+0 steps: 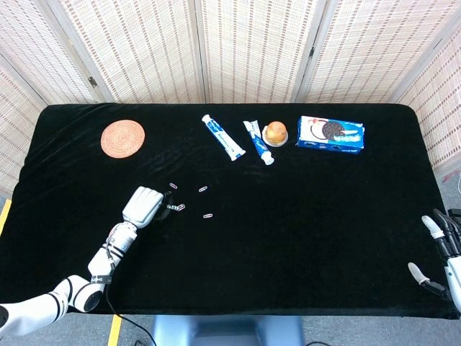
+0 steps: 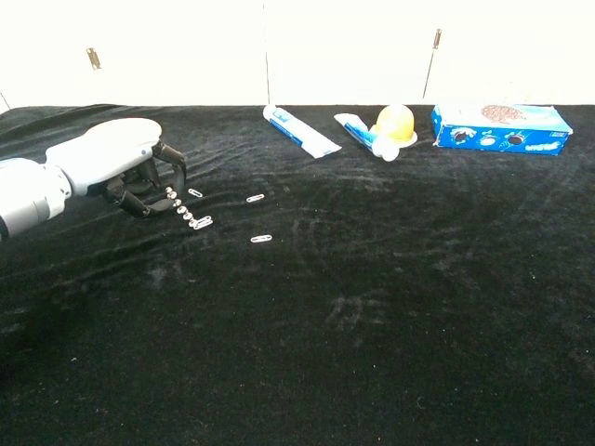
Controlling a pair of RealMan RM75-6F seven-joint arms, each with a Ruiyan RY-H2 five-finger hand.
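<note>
My left hand [image 1: 142, 205] lies palm down on the black table [image 1: 302, 216], left of centre, and also shows in the chest view [image 2: 112, 165]. Its dark fingers [image 2: 172, 160] are partly curled and apart. A string of silver beads [image 2: 181, 209] reaches out to a paper clip [image 2: 203, 222], and its tip touches that paper clip [image 1: 178, 207]. The string shows pinched in the hand. Three more clips lie close by [image 1: 173, 186] [image 1: 203, 189] [image 1: 208, 215]. My right hand [image 1: 444, 252] hangs at the table's front right corner, fingers spread, holding nothing.
Along the far side lie a round woven coaster [image 1: 122, 138], two toothpaste tubes [image 1: 222, 138] [image 1: 258, 143], an orange-yellow round item on a small dish [image 1: 275, 133] and a blue cookie box [image 1: 330, 134]. A folding screen stands behind the table.
</note>
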